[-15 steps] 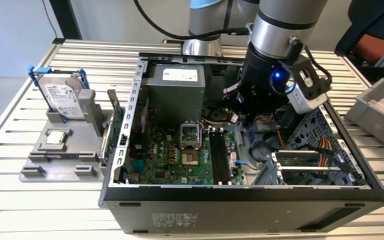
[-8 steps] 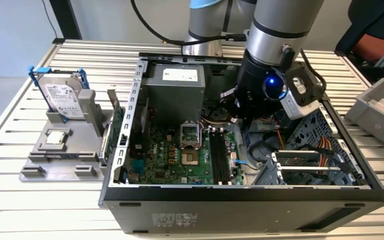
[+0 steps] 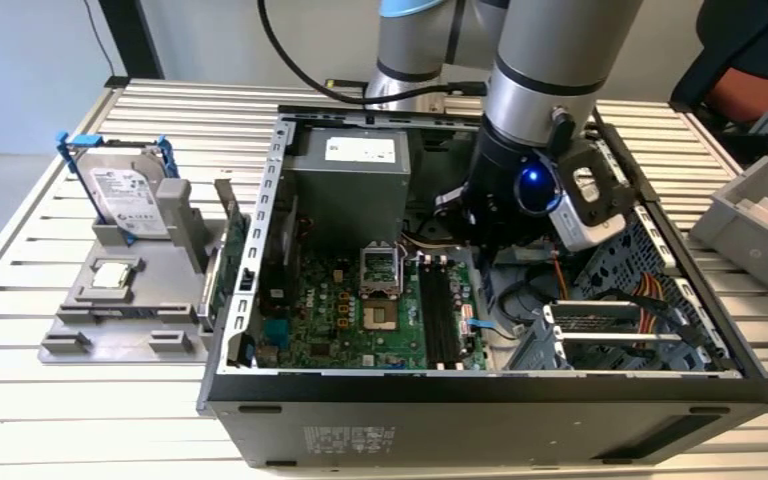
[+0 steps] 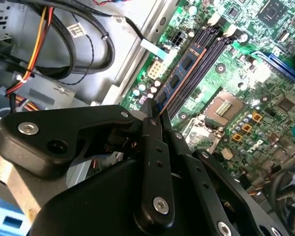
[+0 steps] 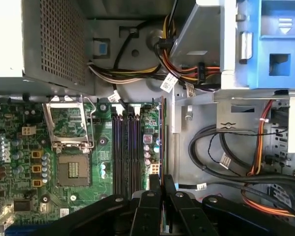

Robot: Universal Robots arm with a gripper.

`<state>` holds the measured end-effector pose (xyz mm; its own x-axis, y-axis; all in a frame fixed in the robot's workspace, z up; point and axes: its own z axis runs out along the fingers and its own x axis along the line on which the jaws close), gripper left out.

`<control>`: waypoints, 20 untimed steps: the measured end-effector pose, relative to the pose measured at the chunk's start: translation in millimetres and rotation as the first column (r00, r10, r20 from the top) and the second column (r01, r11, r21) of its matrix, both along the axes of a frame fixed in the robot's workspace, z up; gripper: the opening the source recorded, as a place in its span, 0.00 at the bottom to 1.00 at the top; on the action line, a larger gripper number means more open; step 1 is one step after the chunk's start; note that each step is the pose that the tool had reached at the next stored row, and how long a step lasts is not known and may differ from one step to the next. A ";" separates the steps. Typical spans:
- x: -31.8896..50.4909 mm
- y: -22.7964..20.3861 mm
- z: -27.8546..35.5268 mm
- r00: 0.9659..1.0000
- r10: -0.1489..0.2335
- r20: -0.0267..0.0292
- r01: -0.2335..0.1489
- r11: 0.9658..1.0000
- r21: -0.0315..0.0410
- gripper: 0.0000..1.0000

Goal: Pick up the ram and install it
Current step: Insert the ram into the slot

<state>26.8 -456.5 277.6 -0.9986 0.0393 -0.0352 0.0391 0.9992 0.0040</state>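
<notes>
The ram (image 4: 187, 66) is seen at upper centre of the second wrist view as a thin, dark stick with small chips, held on edge above the black motherboard slots (image 5: 125, 147). It is pinched between the pressed-together fingers of the gripper (image 4: 151, 112). It is judged light, stiff and fragile, best held by its bare edges, not the chips. The green motherboard (image 3: 357, 320) lies inside the steel case (image 3: 491, 385).
</notes>
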 end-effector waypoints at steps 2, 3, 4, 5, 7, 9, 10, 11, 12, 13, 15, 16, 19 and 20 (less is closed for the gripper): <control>-0.2 0.0 -3.4 1.000 -0.004 0.000 0.004 1.000 0.000 0.00; -0.3 0.0 -4.8 1.000 -0.006 0.000 0.006 1.000 0.000 0.00; -0.5 0.0 -6.3 1.000 -0.008 0.000 0.008 1.000 0.000 0.00; -0.7 0.0 -7.4 1.000 -0.010 0.000 0.010 1.000 0.000 0.00; -0.8 0.0 -11.0 1.000 -0.015 0.000 0.015 1.000 0.000 0.00; -1.0 0.0 -14.3 1.000 -0.019 0.000 0.019 1.000 -0.001 0.00; -1.0 0.0 -16.2 1.000 -0.021 0.000 0.021 1.000 -0.001 0.00; -1.1 0.0 -17.6 1.000 -0.022 0.000 0.022 1.000 -0.001 0.00; -1.1 -0.1 -18.6 1.000 -0.022 0.000 0.022 1.000 -0.001 0.00; -1.2 -0.1 -19.1 1.000 -0.023 -0.001 0.023 1.000 -0.001 0.00; -1.2 -0.1 -19.0 1.000 -0.023 -0.002 0.023 1.000 -0.002 0.00; -1.2 -0.1 -19.0 1.000 -0.023 -0.002 0.023 1.000 -0.002 0.00; -1.2 -1.0 -21.1 1.000 -0.023 -0.002 0.023 1.000 -0.002 0.00; -1.3 -1.8 -21.6 1.000 -0.023 -0.002 0.023 1.000 -0.002 0.00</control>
